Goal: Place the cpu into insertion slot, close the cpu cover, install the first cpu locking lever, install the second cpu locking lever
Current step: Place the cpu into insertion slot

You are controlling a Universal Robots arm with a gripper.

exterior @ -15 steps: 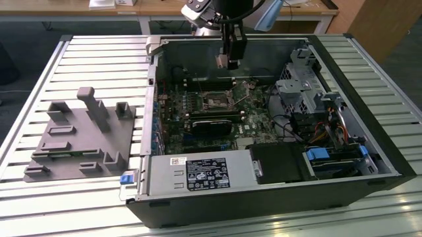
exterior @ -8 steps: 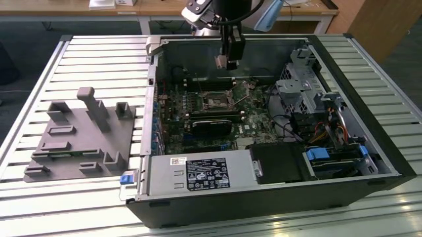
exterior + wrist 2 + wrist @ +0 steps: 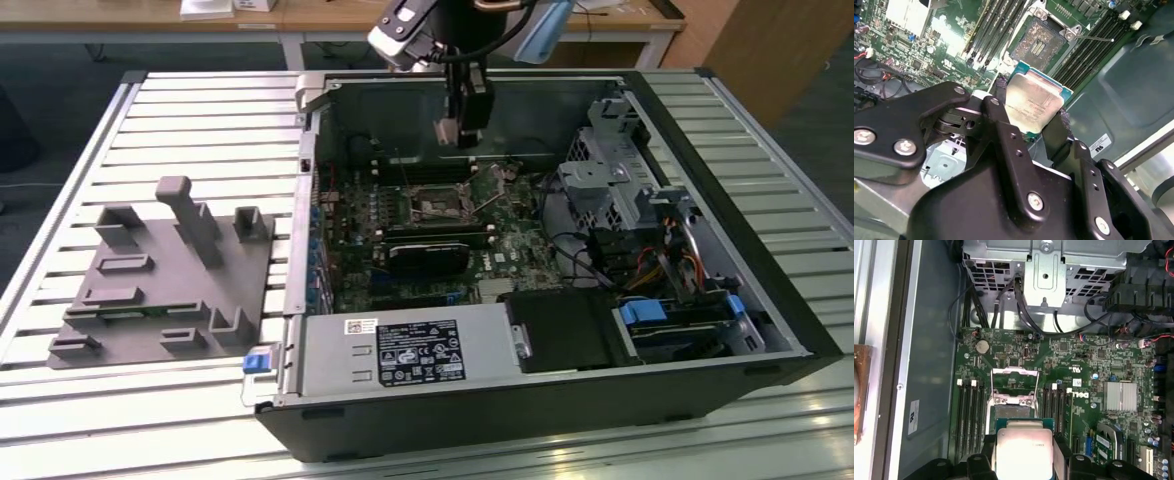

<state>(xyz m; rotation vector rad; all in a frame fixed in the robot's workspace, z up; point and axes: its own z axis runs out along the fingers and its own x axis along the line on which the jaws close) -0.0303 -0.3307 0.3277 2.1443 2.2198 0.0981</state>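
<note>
Second wrist view: the pincer clamps the cpu by its edges, clear of the insertion slot; tilt or offset could bend socket contacts.

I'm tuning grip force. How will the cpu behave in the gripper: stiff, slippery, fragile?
Probably stiff: the cpu looks like a flat metal-topped plate, unbent in the gripper. Possibly slippery: it is held by its thin edges. Likely light, being small and thin.

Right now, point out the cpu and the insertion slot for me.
cpu (image 3: 1035, 102): second wrist view, middle of its silver top.
insertion slot (image 3: 1040, 42): second wrist view, dark centre of the open socket.
</note>
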